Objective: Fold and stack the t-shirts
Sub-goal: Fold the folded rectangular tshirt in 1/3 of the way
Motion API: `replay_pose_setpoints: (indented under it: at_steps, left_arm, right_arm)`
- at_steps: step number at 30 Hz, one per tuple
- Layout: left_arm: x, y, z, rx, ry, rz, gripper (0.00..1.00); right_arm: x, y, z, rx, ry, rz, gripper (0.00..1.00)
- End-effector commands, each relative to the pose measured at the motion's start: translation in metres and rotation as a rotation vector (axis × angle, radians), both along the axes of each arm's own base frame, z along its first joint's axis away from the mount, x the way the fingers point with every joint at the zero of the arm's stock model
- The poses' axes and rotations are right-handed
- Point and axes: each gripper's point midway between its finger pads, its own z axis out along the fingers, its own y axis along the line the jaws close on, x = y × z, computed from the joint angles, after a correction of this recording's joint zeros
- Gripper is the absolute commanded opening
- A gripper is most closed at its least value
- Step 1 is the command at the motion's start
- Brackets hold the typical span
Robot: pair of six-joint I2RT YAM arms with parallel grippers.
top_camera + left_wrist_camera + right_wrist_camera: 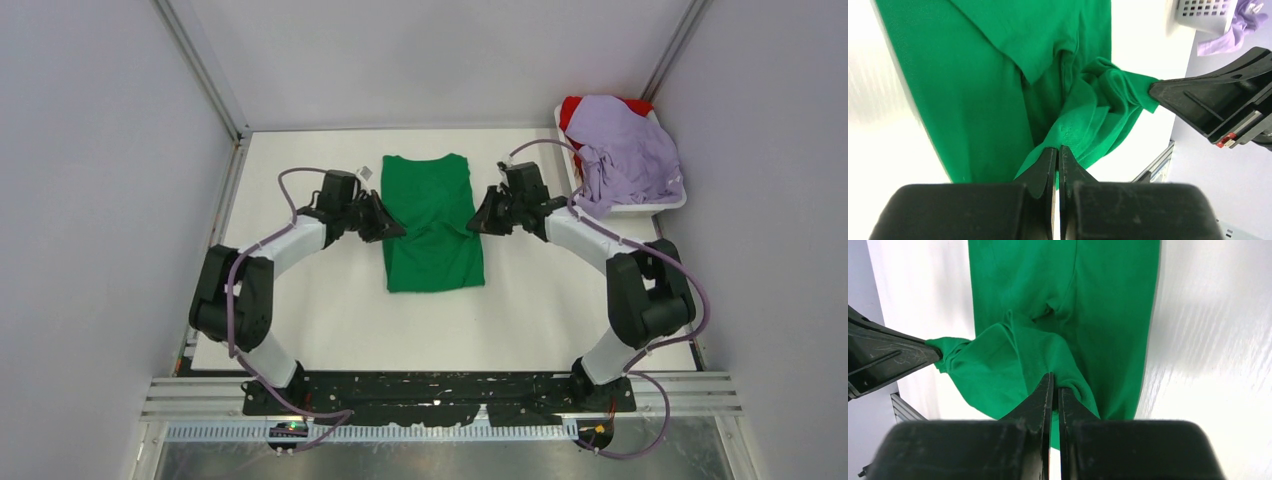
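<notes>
Left gripper (1058, 150) and right gripper (1053, 380) each pinch the green t-shirt (432, 225) between them; uneven pulling could bunch it.

The left arm (285, 243) and right arm (585, 235) have white shells between bulky black joints, with a purple cable (284, 182) looping along each. They end in the matte black left hand (398, 231) and right hand (473, 225), whose tapered fingers (1042, 172) look scuffed, the right one showing a small red tab (1227, 140).
</notes>
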Motion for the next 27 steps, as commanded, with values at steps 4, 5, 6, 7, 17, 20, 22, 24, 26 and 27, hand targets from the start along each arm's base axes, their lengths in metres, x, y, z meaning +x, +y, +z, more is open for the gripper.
replay_pose_setpoints:
  at_steps: [4,5,6,7,17,20,22,24,26,27]
  left_arm:
    - [0.038,0.004,0.002,0.031,-0.029,-0.007,0.00]
    - [0.040,0.008,-0.002,0.047,-0.021,0.005,0.00]
    - [0.043,0.011,-0.004,0.055,-0.021,0.014,0.00]
    - [0.044,0.013,-0.006,0.059,-0.021,0.017,0.00]
    - [0.079,0.021,-0.020,0.052,-0.006,0.070,0.07]
    - [0.092,0.024,-0.012,0.040,-0.019,0.090,0.44]
    - [0.096,0.027,-0.002,0.053,-0.040,0.100,0.60]
    - [0.095,0.031,0.015,0.068,-0.074,0.099,0.77]
    - [0.085,0.034,0.025,0.075,-0.093,0.097,0.98]
    - [0.077,0.035,0.028,0.077,-0.099,0.093,0.99]
  right_arm:
    - [0.048,0.004,0.013,-0.006,-0.098,0.000,0.10]
    - [0.053,0.003,0.016,-0.006,-0.107,0.000,0.11]
    - [0.057,0.004,0.012,-0.008,-0.101,0.002,0.11]
    - [0.059,0.004,0.010,-0.005,-0.098,0.006,0.11]
    - [0.100,0.005,0.000,0.027,-0.133,0.021,0.25]
    - [0.107,0.005,0.001,0.039,-0.129,0.044,0.49]
    - [0.110,0.001,0.010,0.029,-0.146,0.035,0.65]
    - [0.107,-0.007,0.019,-0.002,-0.171,0.020,0.84]
    - [0.096,-0.015,0.026,-0.028,-0.194,0.017,0.94]
    - [0.084,-0.019,0.015,-0.043,-0.171,0.020,0.95]
